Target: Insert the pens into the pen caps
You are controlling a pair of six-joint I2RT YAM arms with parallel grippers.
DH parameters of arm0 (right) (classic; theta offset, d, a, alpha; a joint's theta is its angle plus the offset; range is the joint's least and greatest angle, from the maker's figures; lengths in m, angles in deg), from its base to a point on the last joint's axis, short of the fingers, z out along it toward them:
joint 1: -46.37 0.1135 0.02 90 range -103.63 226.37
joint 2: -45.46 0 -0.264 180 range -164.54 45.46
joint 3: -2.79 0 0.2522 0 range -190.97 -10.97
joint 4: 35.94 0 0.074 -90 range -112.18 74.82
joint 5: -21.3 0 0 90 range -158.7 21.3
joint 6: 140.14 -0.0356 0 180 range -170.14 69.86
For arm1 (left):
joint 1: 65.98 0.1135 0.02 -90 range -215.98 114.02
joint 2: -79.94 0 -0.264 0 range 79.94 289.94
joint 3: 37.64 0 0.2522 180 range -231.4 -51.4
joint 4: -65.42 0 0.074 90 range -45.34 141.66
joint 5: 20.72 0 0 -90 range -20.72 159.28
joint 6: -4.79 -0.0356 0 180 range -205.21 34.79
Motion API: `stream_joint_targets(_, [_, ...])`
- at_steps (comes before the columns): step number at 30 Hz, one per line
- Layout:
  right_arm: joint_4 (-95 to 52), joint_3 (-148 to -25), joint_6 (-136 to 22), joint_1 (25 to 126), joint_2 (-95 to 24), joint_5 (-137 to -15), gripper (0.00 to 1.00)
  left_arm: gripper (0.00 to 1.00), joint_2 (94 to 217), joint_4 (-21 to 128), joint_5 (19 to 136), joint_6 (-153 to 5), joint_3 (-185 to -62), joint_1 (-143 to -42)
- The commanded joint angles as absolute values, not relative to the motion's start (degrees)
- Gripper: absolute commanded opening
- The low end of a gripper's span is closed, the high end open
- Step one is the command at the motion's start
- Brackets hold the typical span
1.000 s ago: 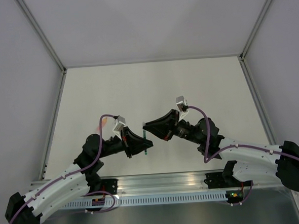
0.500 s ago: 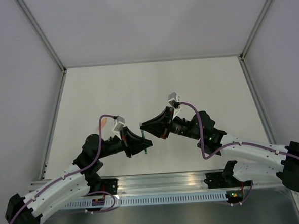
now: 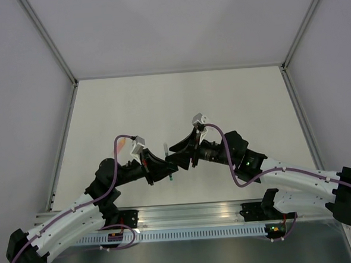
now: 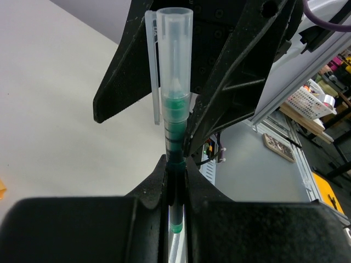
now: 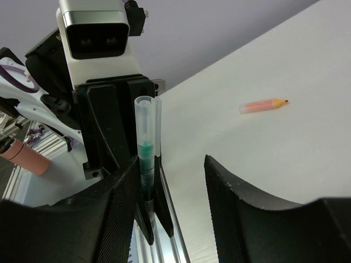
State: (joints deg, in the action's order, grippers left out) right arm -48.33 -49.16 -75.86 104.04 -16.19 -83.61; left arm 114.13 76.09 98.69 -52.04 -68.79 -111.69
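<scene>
My left gripper is shut on the dark green-ended pen, which it holds upright. A clear pen cap with a clip sits over the pen's green tip. My right gripper is open, its fingers standing wide to either side of the capped pen, and the clear cap sits near its left finger. From above, the left gripper and the right gripper meet near the table's front edge, and the pen's green end pokes out below them.
A short orange piece, pen or cap I cannot tell, lies on the white table behind the left arm, where the top view also shows the orange piece. Grey walls enclose the table. A metal rail runs along the front.
The right gripper has moved left and down toward the left gripper, and its jaws have opened wide, letting go of the clear cap, which now sits on the pen. The left arm has hardly moved.
</scene>
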Motion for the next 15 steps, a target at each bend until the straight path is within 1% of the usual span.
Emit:
stream_joint_targets(1, [-42.2,-54.0,-72.6,104.2,-14.3,-82.2,0.61,0.02,113.3,79.7,97.9,-53.2,-69.9,-111.7])
stream_joint_targets(7, [-37.5,-58.4,-70.5,104.2,-13.7,-80.8,0.76,0.02,112.8,79.8,98.1,-53.2,-69.8,-111.7])
stream_joint_targets(10, [-34.9,-61.8,-69.7,104.3,-14.6,-81.2,0.79,0.02,113.0,79.8,98.3,-53.1,-69.9,-111.6])
stream_joint_targets(15, [-33.1,-66.2,-69.4,104.2,-16.0,-82.0,0.81,0.02,112.8,79.6,98.3,-53.2,-69.9,-111.6])
